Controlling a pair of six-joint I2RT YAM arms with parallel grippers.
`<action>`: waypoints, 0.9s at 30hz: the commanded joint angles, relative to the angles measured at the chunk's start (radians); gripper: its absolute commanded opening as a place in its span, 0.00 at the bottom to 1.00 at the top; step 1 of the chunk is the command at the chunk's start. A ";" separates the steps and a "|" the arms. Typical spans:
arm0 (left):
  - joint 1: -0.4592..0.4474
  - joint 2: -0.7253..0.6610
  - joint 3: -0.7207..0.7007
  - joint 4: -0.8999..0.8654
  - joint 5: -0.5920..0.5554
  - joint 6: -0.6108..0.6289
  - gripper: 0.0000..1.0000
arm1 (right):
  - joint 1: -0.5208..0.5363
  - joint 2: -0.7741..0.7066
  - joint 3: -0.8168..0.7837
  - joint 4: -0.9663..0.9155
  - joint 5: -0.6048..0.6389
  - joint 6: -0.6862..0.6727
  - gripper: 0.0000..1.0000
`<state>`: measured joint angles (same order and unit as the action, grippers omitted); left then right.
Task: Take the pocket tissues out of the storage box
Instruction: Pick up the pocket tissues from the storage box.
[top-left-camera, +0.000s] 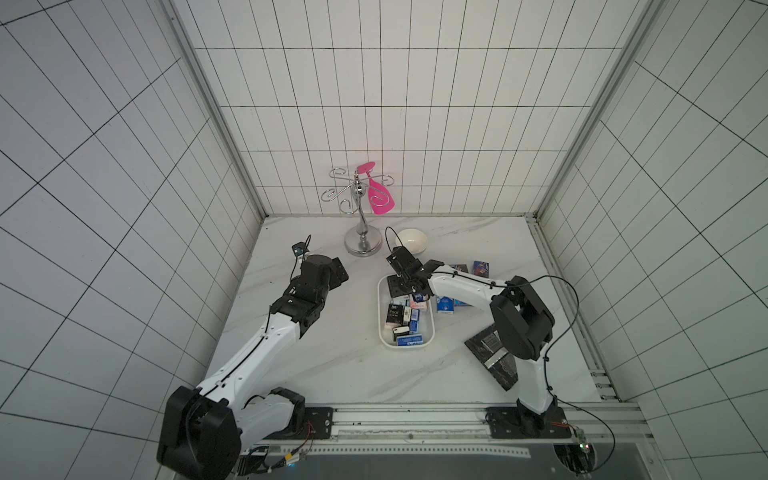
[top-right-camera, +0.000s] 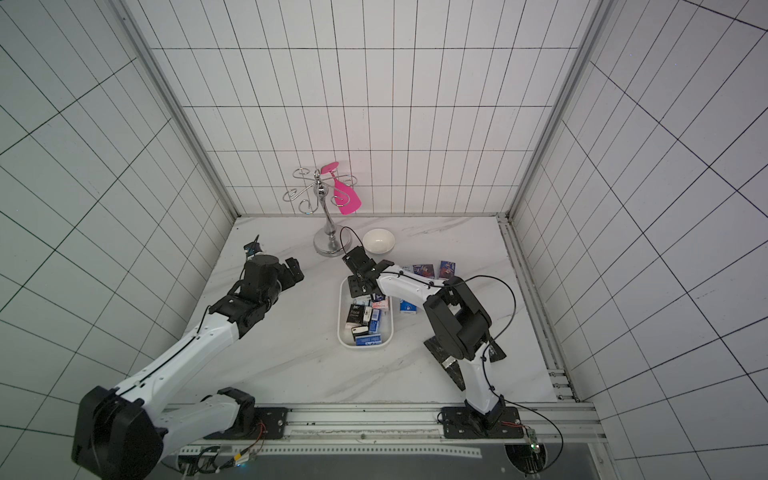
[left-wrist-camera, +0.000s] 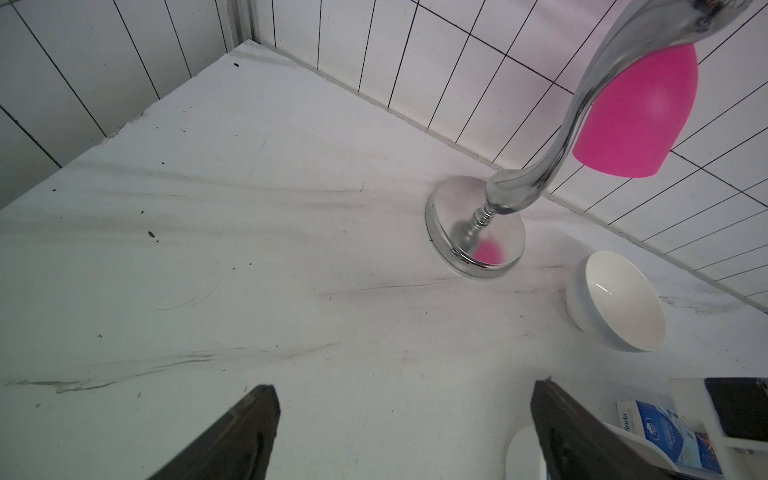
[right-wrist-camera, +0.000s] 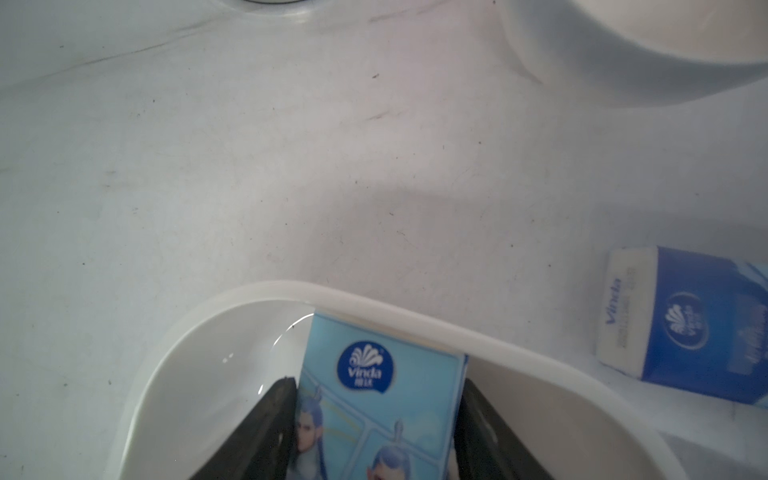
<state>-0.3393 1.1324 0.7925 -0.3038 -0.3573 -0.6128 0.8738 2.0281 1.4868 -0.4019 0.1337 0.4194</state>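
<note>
Packet being grasped: a light blue packet (right-wrist-camera: 376, 415) with a round blue logo and cartoon figures sits between the two fingers of the right gripper (right-wrist-camera: 376, 380).
Where it is: at the far end of the storage box (right-wrist-camera: 415, 309), its far edge against the white rim. Whether it is off the box floor cannot be told.
Right gripper: partly closed, its fingers closing on the packet's two long sides.
Rest in the box: other pocket tissues (top-left-camera: 409, 340) in black, dark blue and pink wrappers lie jumbled in the middle and near end.
Already out: several packets (top-left-camera: 446, 305) lie on the table (top-left-camera: 332, 365), just beside the box on the robot's right.
Left gripper (left-wrist-camera: 403, 436): jaws wide and empty, hanging over bare table left of the box, near a metal stand (left-wrist-camera: 476, 232) and a white bowl (left-wrist-camera: 619, 307).
Step in hand: probably the grasp is being made and the lift-out comes next.
Next move calls for: raising the packet clear of the rim, then carrying it right to the others, with a firm grip on the soft wrapper.
</note>
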 joint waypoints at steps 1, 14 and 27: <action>-0.001 -0.003 -0.004 0.012 0.006 0.001 0.98 | -0.009 0.030 0.028 -0.013 -0.001 0.010 0.55; -0.001 -0.005 0.005 0.010 0.000 0.008 0.98 | -0.006 -0.023 0.021 -0.002 -0.038 0.009 0.36; -0.001 -0.009 0.013 0.003 -0.006 0.012 0.98 | -0.048 -0.247 -0.047 0.001 0.000 -0.025 0.36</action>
<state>-0.3393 1.1324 0.7925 -0.3038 -0.3576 -0.6102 0.8589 1.8297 1.4784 -0.3920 0.1123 0.4126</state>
